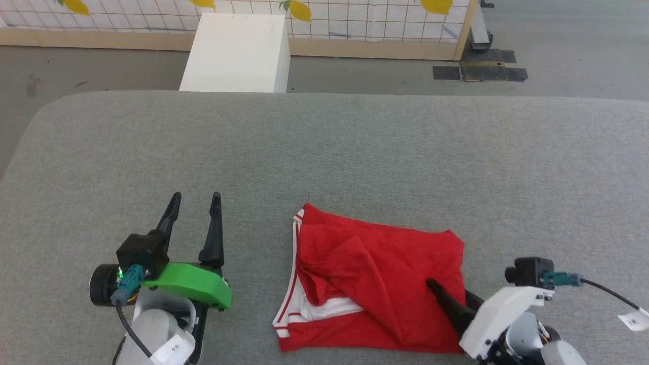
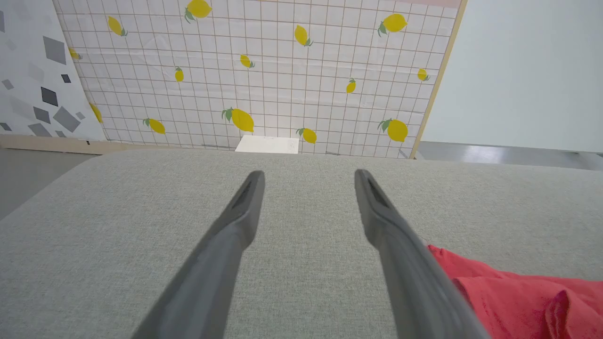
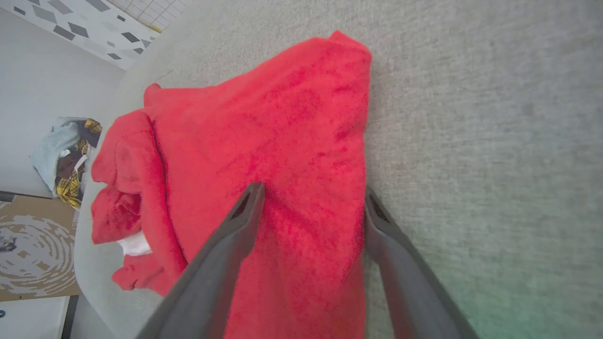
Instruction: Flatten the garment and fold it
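Observation:
The red garment point(image 1: 380, 263) lies roughly folded and wrinkled on the grey table point(image 1: 324, 152), near its front edge. White trim with a red stripe point(image 1: 324, 307) peeks out at its left side; the letters and number are hidden. My right gripper point(image 1: 448, 287) is open at the garment's right edge. In the right wrist view, the right gripper point(image 3: 313, 188) has one finger over the red cloth point(image 3: 282, 127) and the other just off its edge. My left gripper point(image 1: 196, 195) is open and holds nothing, well left of the shirt. In the left wrist view the left gripper point(image 2: 308, 173) points across the table, with a corner of the garment point(image 2: 518, 296) to its right.
A white box point(image 1: 236, 50) stands on the floor beyond the table's far edge, before a lemon-patterned grid wall point(image 2: 282, 70). In the right wrist view a heap of other clothes point(image 3: 66, 160) and a cardboard sheet point(image 3: 33, 249) lie off the table.

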Tool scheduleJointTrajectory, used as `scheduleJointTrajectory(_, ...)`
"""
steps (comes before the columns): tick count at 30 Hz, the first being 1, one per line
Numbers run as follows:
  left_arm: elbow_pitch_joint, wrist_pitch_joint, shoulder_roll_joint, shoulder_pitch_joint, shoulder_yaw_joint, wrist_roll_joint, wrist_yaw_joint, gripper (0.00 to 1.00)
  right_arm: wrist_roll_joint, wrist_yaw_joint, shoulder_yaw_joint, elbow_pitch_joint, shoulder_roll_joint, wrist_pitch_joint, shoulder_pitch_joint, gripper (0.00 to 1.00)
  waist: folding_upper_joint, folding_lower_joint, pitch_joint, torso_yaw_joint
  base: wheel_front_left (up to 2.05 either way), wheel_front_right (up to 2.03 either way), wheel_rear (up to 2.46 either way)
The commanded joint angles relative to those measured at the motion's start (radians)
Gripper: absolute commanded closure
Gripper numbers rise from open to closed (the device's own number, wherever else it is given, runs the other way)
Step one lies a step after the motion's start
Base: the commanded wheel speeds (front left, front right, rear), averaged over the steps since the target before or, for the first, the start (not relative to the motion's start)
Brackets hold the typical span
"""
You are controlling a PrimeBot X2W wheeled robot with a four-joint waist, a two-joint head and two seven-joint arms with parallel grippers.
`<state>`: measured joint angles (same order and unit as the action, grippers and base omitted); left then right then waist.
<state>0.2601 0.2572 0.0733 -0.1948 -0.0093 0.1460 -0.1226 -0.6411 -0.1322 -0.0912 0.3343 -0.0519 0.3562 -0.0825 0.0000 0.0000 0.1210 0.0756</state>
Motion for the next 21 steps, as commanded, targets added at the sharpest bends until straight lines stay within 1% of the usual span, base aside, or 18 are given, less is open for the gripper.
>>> scheduleJointTrajectory(1, 0.003, 0.005, -0.001, 0.006, 0.001, -0.006, -0.005, 0.0, -0.008, 0.002, -0.014, 0.034, 0.002, 0.014, -0.019, 0.0, 0.0, 0.0, -0.001, 0.005, 0.0, 0.0, 0.0)
scheduleJointTrajectory(2, 0.004, 0.005, -0.001, 0.006, 0.0, -0.006, -0.005, 0.0, -0.008, 0.002, -0.02, 0.048, 0.002, 0.018, -0.029, 0.3, 0.0, 0.0, -0.001, 0.007, 0.0, 0.0, 0.0)
scheduleJointTrajectory(4, 0.007, 0.005, -0.002, 0.007, -0.002, -0.007, -0.006, 0.0, -0.008, 0.002, -0.029, 0.073, 0.002, 0.019, -0.046, 0.82, 0.0, 0.0, -0.004, 0.01, 0.0, 0.0, 0.0)
scheduleJointTrajectory(5, 0.008, 0.005, -0.002, 0.008, -0.003, -0.007, -0.006, 0.0, -0.008, 0.002, -0.033, 0.08, 0.002, 0.019, -0.052, 0.98, 0.0, 0.0, -0.006, 0.011, 0.0, 0.0, 0.0)
scheduleJointTrajectory(6, 0.009, 0.005, -0.003, 0.009, -0.003, -0.008, -0.006, 0.0, -0.005, 0.002, -0.037, 0.087, 0.002, 0.017, -0.059, 1.0, 0.0, 0.0, -0.008, 0.011, 0.0, 0.0, 0.0)
scheduleJointTrajectory(8, 0.011, 0.005, -0.003, 0.012, -0.001, -0.007, -0.006, 0.0, 0.021, 0.002, -0.036, 0.091, 0.002, 0.011, -0.07, 1.0, 0.0, 0.0, -0.012, 0.008, 0.0, 0.0, 0.0)
scheduleJointTrajectory(10, 0.011, 0.005, -0.003, 0.016, 0.005, -0.007, -0.005, 0.0, 0.072, 0.002, -0.035, 0.08, 0.002, 0.008, -0.085, 1.0, 0.0, 0.0, -0.016, -0.001, 0.0, 0.0, 0.0)
scheduleJointTrajectory(12, 0.009, 0.005, -0.002, 0.022, 0.012, -0.006, -0.005, 0.0, 0.154, 0.002, -0.041, 0.047, 0.002, 0.02, -0.107, 1.0, 0.0, 0.0, -0.019, -0.018, 0.0, 0.0, 0.0)
scheduleJointTrajectory(14, 0.004, 0.005, -0.001, 0.029, 0.019, -0.007, -0.002, 0.0, 0.264, 0.002, -0.055, -0.005, 0.002, 0.049, -0.136, 1.0, 0.0, 0.0, -0.02, -0.041, 0.0, 0.0, 0.0)
scheduleJointTrajectory(15, 0.001, 0.005, -0.001, 0.031, 0.021, -0.007, -0.002, 0.0, 0.334, 0.002, -0.062, -0.04, 0.002, 0.071, -0.154, 1.0, 0.0, 0.0, -0.02, -0.053, 0.0, 0.0, 0.0)
scheduleJointTrajectory(18, -0.01, 0.005, 0.001, 0.032, 0.029, -0.008, 0.0, 0.0, 0.486, 0.002, -0.096, -0.127, 0.0, 0.143, -0.201, 1.0, 0.0, 0.0, -0.013, -0.094, 0.0, 0.0, 0.0)
scheduleJointTrajectory(19, -0.014, 0.005, 0.001, 0.03, 0.031, -0.009, 0.0, 0.0, 0.533, 0.002, -0.113, -0.157, -0.009, 0.166, -0.22, 1.0, 0.0, 0.0, -0.008, -0.109, 0.0, 0.0, 0.0)
scheduleJointTrajectory(21, -0.022, 0.005, 0.002, 0.024, 0.036, -0.009, 0.001, 0.0, 0.576, 0.002, -0.149, -0.195, -0.041, 0.2, -0.252, 1.0, 0.0, 0.0, 0.003, -0.139, 0.0, 0.0, 0.0)
